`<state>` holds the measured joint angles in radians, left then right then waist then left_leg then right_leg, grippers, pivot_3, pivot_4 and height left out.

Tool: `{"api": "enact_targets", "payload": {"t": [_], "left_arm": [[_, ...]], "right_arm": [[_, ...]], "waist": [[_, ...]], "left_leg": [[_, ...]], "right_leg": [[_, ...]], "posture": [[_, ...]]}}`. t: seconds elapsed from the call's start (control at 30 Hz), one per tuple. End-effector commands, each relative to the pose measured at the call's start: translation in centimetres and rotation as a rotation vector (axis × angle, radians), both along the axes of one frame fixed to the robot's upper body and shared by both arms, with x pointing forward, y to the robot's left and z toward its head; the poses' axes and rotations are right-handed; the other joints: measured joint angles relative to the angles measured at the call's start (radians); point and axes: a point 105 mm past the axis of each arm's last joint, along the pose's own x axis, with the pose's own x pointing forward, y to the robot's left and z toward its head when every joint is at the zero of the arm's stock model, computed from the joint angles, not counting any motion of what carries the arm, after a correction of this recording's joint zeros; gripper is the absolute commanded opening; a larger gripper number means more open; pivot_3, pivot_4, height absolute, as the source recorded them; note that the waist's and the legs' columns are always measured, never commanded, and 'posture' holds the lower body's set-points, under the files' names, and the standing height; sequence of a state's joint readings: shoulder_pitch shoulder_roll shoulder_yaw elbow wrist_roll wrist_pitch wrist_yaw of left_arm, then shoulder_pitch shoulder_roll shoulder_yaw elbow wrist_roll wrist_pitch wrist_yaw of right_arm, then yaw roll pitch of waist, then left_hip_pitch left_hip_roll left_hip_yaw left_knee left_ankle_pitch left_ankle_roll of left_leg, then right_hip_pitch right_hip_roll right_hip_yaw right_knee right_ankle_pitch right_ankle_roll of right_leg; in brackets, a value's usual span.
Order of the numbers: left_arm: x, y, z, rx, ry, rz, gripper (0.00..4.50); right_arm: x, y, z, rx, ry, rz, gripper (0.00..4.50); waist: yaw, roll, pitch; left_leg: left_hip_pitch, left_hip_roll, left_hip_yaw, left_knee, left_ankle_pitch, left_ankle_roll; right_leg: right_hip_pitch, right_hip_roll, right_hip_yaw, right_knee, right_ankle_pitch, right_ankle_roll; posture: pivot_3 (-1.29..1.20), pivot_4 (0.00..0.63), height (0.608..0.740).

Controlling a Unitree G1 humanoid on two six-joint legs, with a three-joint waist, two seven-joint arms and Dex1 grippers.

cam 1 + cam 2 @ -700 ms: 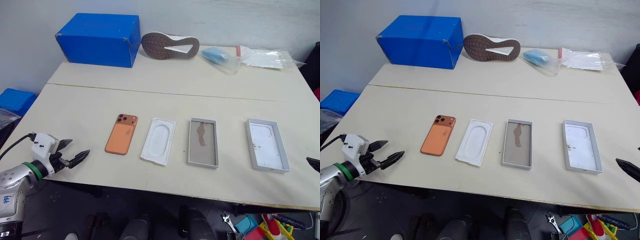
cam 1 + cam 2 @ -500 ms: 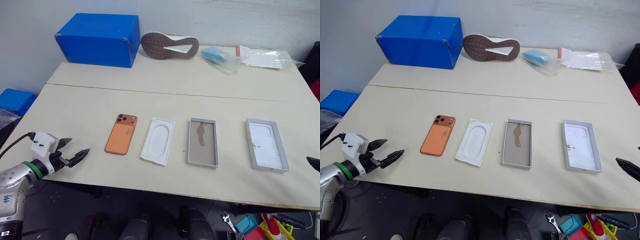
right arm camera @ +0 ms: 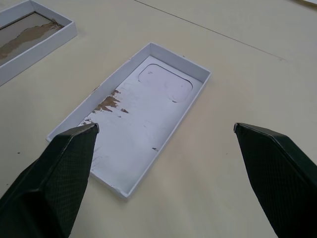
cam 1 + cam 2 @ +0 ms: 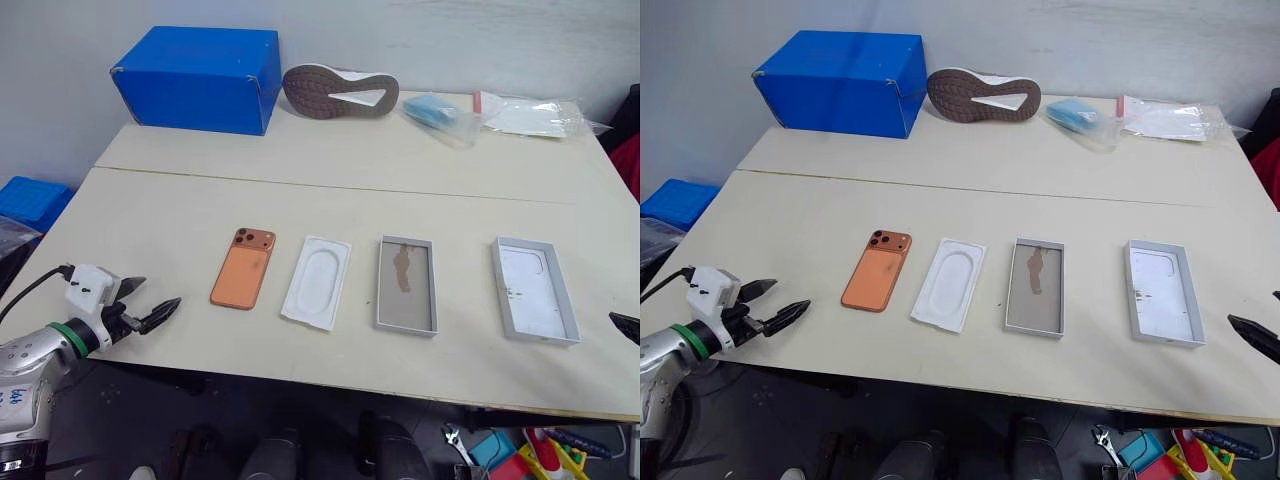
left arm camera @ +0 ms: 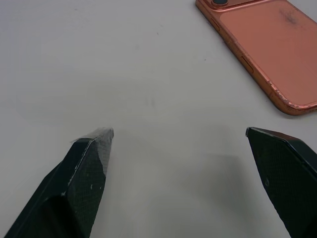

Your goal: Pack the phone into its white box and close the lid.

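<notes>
Left gripper (image 4: 150, 308): spread wide, empty, poised at the near left edge of the table (image 4: 180, 205), just short of the phone.
Right gripper (image 3: 163, 131): also spread wide and empty, at the near right edge, looking over the lid.
Phone (image 4: 243, 267): flat, back up, lens cluster at the far end, left of the row and nearest the left gripper.
Moulded insert (image 4: 316, 281): just right of the phone, between it and the white box (likely in the way of a straight slide).
White box (image 4: 406, 284): open, brown floor showing, middle of the row.
Lid (image 4: 533, 289): inside up, well right of the box.
Step in hand: probably reaching for the phone with the left gripper.
Doing it well: best taken across the long edges near the middle, lifted clear over the insert, lowered level into the box.
Far clutter: blue box (image 4: 197, 78), shoe (image 4: 340, 91), plastic bags (image 4: 525, 114), all well apart from the work.
</notes>
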<state>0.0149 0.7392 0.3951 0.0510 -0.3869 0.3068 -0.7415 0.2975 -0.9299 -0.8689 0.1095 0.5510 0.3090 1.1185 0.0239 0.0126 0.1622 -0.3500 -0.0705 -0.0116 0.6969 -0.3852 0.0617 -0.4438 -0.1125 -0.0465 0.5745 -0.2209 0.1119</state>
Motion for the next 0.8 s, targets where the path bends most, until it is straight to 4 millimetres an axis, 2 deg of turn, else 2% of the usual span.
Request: {"api": "enact_targets", "payload": {"t": [0.03, 0.13, 0.2, 0.33, 0.43, 0.53, 0.6, 0.67, 0.8], "left_arm": [[0.3, -0.4, 0.6, 0.001, -0.016, -0.020, 4.50], [0.4, -1.0, 1.1, -0.035, 0.010, -0.055, 4.50], [0.4, -2.1, 1.8, -0.074, 0.040, -0.114, 4.50], [0.1, -5.2, 3.9, -0.211, 0.125, -0.277, 4.50], [-0.5, -8.2, 4.8, -0.309, 0.245, -0.419, 4.50], [-0.5, -10.7, 4.8, -0.373, 0.354, -0.489, 4.50], [0.3, -11.8, 3.8, -0.396, 0.464, -0.460, 4.50], [0.5, -12.6, 3.3, -0.420, 0.567, -0.450, 4.50], [0.4, -14.3, 3.9, -0.510, 0.728, -0.498, 4.50]], "right_arm": [[-0.2, 0.2, 1.4, -0.040, -0.042, -0.001, 4.47], [-0.2, 1.0, 2.0, -0.062, -0.059, 0.011, 4.47], [0.1, 2.4, 2.9, -0.062, -0.075, 0.058, 4.47], [0.8, 6.5, 4.4, -0.066, -0.097, 0.194, 4.47], [1.0, 10.4, 5.0, -0.071, -0.094, 0.336, 4.47], [0.9, 14.1, 5.0, -0.096, -0.081, 0.469, 4.47], [0.6, 16.6, 4.6, -0.120, -0.071, 0.569, 4.47], [0.4, 18.3, 4.4, -0.142, -0.077, 0.631, 4.47], [-0.2, 21.5, 3.6, -0.170, -0.094, 0.740, 4.47]], "waist": [[0.000, 0.000, 0.000], [0.000, 0.000, 0.000], [-0.001, 0.000, 0.000], [-0.001, 0.000, 0.000], [0.000, 0.000, 0.000], [0.000, 0.000, 0.000], [0.003, 0.000, 0.000], [0.003, 0.000, 0.000], [0.002, -0.001, 0.001]], "left_leg": [[0.000, 0.000, 0.000, 0.000, 0.000, 0.000], [0.000, 0.000, 0.000, 0.000, 0.000, 0.000], [0.000, 0.000, 0.000, 0.000, 0.000, 0.000], [0.000, 0.000, -0.001, 0.001, 0.000, 0.000], [-0.001, 0.000, -0.003, 0.001, 0.000, 0.000], [-0.001, 0.000, -0.003, 0.001, 0.000, 0.000], [-0.001, 0.000, -0.004, 0.002, 0.000, 0.000], [-0.001, -0.001, -0.004, 0.002, 0.000, -0.001], [-0.001, -0.001, -0.004, 0.003, 0.001, -0.001]], "right_leg": [[0.000, 0.000, 0.000, 0.000, 0.000, 0.000], [0.000, 0.000, 0.000, 0.000, 0.000, 0.000], [0.000, 0.000, 0.000, 0.000, 0.000, 0.000], [0.000, 0.000, 0.000, 0.001, 0.000, 0.000], [0.000, 0.000, -0.002, 0.001, 0.000, 0.000], [0.000, 0.000, -0.002, 0.001, 0.000, 0.000], [0.000, 0.001, -0.003, 0.002, 0.000, 0.000], [0.000, 0.002, -0.003, 0.003, 0.000, 0.000], [0.000, 0.006, -0.003, 0.004, 0.000, 0.000]], "posture": [[0.00, 0.150, 0.740], [0.00, 0.150, 0.740], [0.00, 0.150, 0.740], [0.00, 0.150, 0.740], [0.00, 0.150, 0.740], [0.00, 0.150, 0.740], [0.00, 0.150, 0.740], [0.00, 0.150, 0.740], [0.00, 0.150, 0.740]]}}
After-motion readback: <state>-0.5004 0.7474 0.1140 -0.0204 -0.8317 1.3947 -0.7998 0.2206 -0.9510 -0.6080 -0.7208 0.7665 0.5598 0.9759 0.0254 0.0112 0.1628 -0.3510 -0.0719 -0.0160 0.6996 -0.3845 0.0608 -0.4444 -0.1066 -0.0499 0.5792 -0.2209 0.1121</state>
